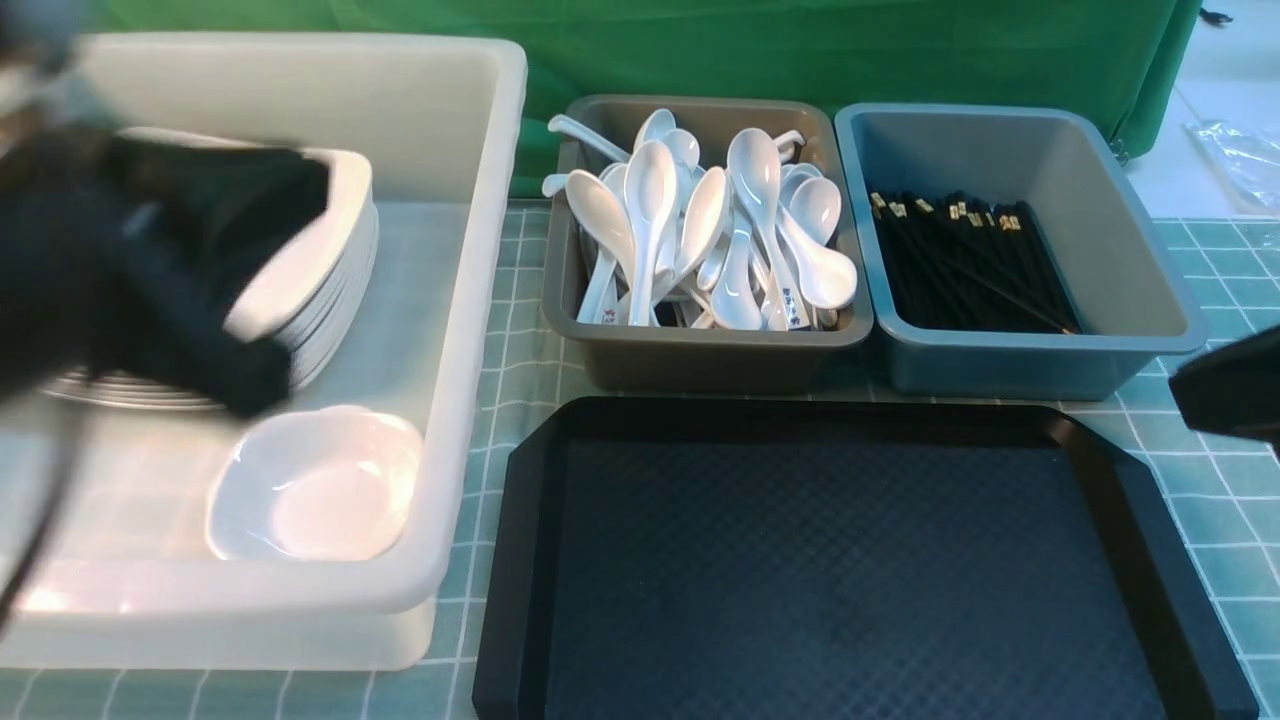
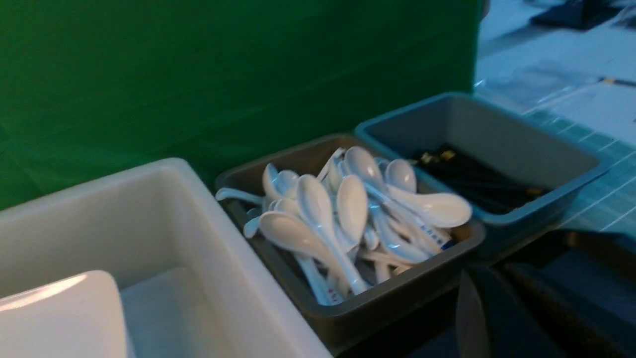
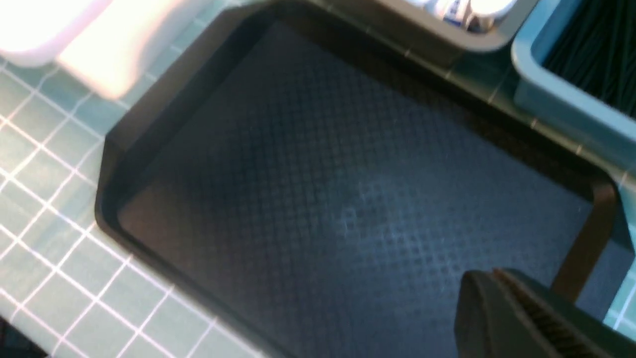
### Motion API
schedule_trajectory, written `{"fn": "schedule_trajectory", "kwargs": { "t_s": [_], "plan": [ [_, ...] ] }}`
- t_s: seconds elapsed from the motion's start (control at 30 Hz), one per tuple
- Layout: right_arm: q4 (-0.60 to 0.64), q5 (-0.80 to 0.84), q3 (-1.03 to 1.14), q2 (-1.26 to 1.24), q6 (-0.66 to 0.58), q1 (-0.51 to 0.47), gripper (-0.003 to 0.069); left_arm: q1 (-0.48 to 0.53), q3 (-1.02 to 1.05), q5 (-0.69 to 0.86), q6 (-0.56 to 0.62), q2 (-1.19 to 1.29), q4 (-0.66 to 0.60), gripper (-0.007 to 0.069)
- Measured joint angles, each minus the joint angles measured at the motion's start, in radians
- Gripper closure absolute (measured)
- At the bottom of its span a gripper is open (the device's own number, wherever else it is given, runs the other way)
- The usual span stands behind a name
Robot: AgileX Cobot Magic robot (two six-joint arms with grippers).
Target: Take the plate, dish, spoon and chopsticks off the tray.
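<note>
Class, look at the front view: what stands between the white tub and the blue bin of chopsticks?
The grey bin, heaped with white spoons, stands between the white tub and blue bin; the front view shows it.

Left gripper [image 2: 477,318] shut; right gripper [image 3: 502,298] too — jaws together.

Green backdrop [image 2: 223,74] fills the upper frame. White tub [image 2: 208,238] at 8 o'clock, with a white plate [image 2: 59,318] corner inside it at the frame's edge. Grey bin [image 2: 387,303] at centre, heaped with white spoons [image 2: 348,214], handles crossing. Blue bin [image 2: 497,134] just beside it at 2 o'clock, black chopsticks [image 2: 477,179] lying in it. Black tray [image 2: 571,283] at 4 o'clock. Left tool [image 2: 477,313] dark and blurred at 5 o'clock, jaws together, empty. Checked worktop [image 2: 606,199] at 3 o'clock.
</note>
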Motion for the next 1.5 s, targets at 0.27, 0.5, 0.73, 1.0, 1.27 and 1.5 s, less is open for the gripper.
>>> {"fn": "schedule_trajectory", "kwargs": {
  "t_s": [0.27, 0.5, 0.73, 1.0, 1.27, 1.5],
  "plan": [
    [-0.025, 0.020, 0.000, 0.000, 0.108, 0.000, 0.0639, -0.021, 0.300, -0.204, 0.000, -0.349, -0.040, 0.0615],
    [-0.028, -0.030, 0.000, 0.000, 0.118, 0.000, 0.0634, -0.021, 0.418, -0.209, 0.000, -0.421, -0.039, 0.0615],
    [-0.028, -0.133, 0.000, 0.000, 0.124, 0.000, 0.0608, -0.021, 0.519, -0.203, 0.000, -0.421, -0.032, 0.0614],
    [-0.027, -0.355, 0.130, -0.200, 0.129, -0.078, 0.0593, -0.021, 0.595, -0.195, 0.000, -0.422, -0.032, 0.0613],
    [-0.030, -0.966, 0.559, -0.618, 0.130, -0.248, 0.0575, -0.021, 0.639, -0.182, 0.002, -0.422, -0.032, 0.0613],
    [-0.030, -1.196, 0.817, -0.817, 0.130, -0.331, 0.0568, -0.021, 0.640, -0.159, 0.002, -0.422, -0.029, 0.0613]
  ]
}}
